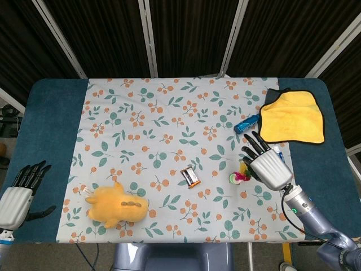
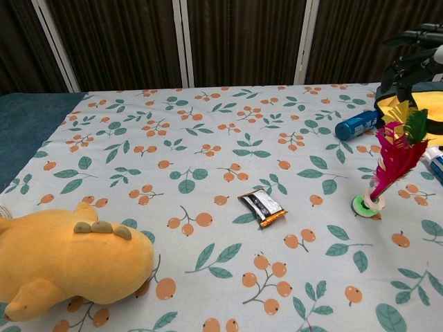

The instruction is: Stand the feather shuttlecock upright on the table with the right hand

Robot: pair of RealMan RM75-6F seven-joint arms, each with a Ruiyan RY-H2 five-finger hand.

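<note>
Floral tablecloth (image 2: 208, 180) over a blue table, dark curtains behind. Nearest is the yellow plush toy (image 2: 69, 266), then a snack packet (image 2: 261, 207) mid-table. The feather shuttlecock (image 2: 391, 173) stands on its base at the right, feathers leaning a bit. Right hand (image 1: 265, 164) hovers just beside it, fingers spread, holding nothing. Left hand (image 1: 20, 195) rests off the cloth, open too. Risk imo: a finger clips those feathers pulling away and it tips over.
</note>
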